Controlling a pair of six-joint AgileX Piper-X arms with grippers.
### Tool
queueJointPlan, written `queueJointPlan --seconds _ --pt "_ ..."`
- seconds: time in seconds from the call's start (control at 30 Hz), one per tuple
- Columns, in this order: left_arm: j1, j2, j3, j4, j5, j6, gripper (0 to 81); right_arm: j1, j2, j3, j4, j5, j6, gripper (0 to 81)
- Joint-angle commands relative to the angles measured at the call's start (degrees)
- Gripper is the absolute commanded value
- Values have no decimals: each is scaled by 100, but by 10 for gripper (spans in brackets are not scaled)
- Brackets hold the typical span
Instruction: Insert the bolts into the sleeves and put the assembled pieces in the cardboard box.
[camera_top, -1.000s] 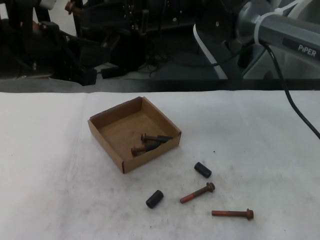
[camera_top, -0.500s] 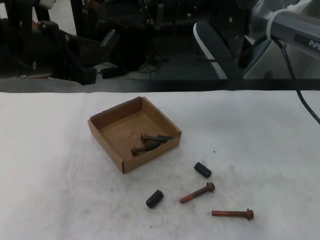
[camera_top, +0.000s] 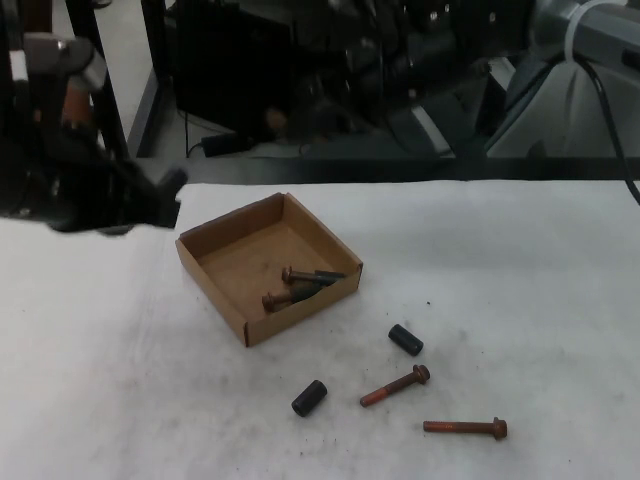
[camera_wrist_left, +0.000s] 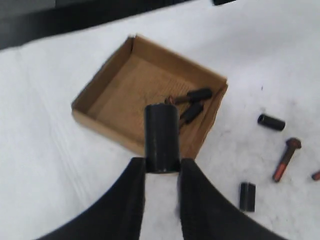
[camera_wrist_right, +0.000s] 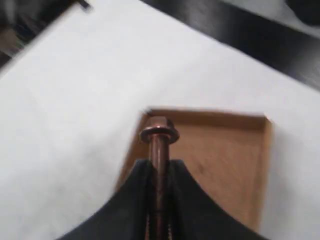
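**Sleeve in one grip, bolt in the other, above the box**

A white, faintly scuffed surface (camera_top: 520, 260) runs across the whole scene. A shallow open brown cardboard box (camera_top: 235, 225) sits on it a little left of centre, turned corner-on. Inside, against the near right wall, lie two assembled pieces (camera_top: 300, 285), each a rusty bolt seated in a black sleeve.

Near and to the right of the box, four loose parts lie apart from one another on the surface. These are two short black cylindrical sleeves (camera_top: 309, 398) (camera_top: 405, 339) and two rust-coloured metal bolts with flanged heads (camera_top: 395, 386) (camera_top: 465, 428).

The left arm's fingers (camera_wrist_left: 125, 205) pinch another black cylindrical sleeve (camera_wrist_left: 161, 136) by one end, so that most of it stands clear of the tips. It hangs above the box's near edge in the left wrist view.

The right arm's fingers (camera_wrist_right: 130, 205) are pressed onto the shank of a rusty bolt (camera_wrist_right: 159, 145). Its hex head points away from them, over a corner of the box.

In the high view a dark arm (camera_top: 95, 190) hangs over the far left of the surface, and a grey arm (camera_top: 590, 30) with a trailing black cable (camera_top: 610, 110) sits at the far right.

Beyond the surface's far edge the room is crowded with dark frames and equipment (camera_top: 300, 80), with a strip of pale floor (camera_top: 130, 70) on the left.
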Motion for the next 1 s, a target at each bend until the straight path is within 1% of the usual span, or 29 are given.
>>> queueJointPlan --seconds 0.0,0.07,0.17,0.23,0.37,0.5,0.67,0.87,0.97 --pt "-43 -76 -33 424 -306 -151 8 -25 -167 -52 397 456 -241 2" --pt "-51 -76 -33 750 -500 -344 8 -25 -189 -52 690 1042 -242 2" --pt "-51 -63 -33 1100 -616 -583 8 -25 -208 -52 1105 1815 -242 2" --pt "-51 -28 -33 1341 -723 -582 8 -29 -208 -52 1400 2102 -242 2" --pt "-51 104 161 1592 -713 -795 8 -39 -208 48 1968 2511 -242 2" --pt "-51 193 712 1464 -713 -924 8 -39 -208 460 2248 2580 -242 2" --pt "-51 197 1412 729 -713 -984 8 -39 -208 1156 2213 2580 -242 2" --pt "-51 197 1637 564 -671 -1096 8 -39 -208 1761 1880 2554 -242 2" --pt "-51 222 1652 552 -671 -1096 8 -39 -208 1934 1719 2406 -242 2"
